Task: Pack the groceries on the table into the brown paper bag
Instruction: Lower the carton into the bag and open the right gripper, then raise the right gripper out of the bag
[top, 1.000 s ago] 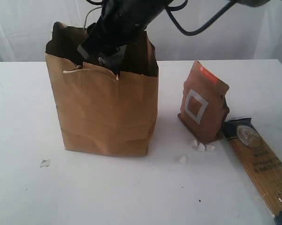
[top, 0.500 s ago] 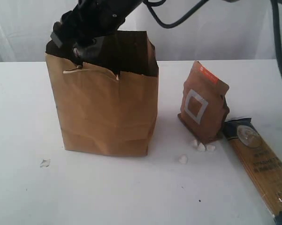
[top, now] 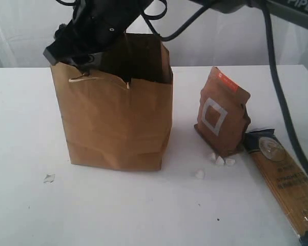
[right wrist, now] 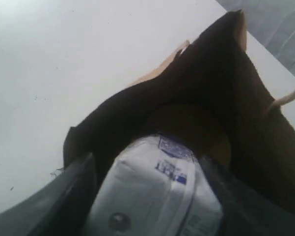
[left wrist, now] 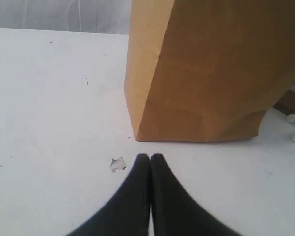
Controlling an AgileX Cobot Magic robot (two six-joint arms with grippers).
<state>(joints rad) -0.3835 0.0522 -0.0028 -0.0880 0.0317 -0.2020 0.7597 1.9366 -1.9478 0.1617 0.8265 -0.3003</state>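
Note:
The brown paper bag (top: 118, 123) stands upright on the white table (top: 143, 215). My right gripper (top: 74, 54) reaches across to the bag's upper left rim. In the right wrist view, the right gripper (right wrist: 147, 164) is shut on the small white carton (right wrist: 157, 196), with the bag's dark mouth (right wrist: 211, 98) just beyond it. The brown pouch with a white square (top: 220, 115) stands right of the bag. Beside the pouch, the spaghetti pack (top: 284, 182) lies flat. My left gripper (left wrist: 150, 156) is shut and empty, well above the table in front of the bag (left wrist: 211, 73).
Small white crumbs (top: 219, 160) lie by the pouch's foot. A torn paper scrap (top: 49, 178) lies left of the bag, well below the left fingertips (left wrist: 118, 163). Black cables hang above the bag. A pale curtain closes off the back.
The right arm has moved left across the bag's top, from the middle of the opening to its left rim. The bag, the pouch and the spaghetti pack have not moved.

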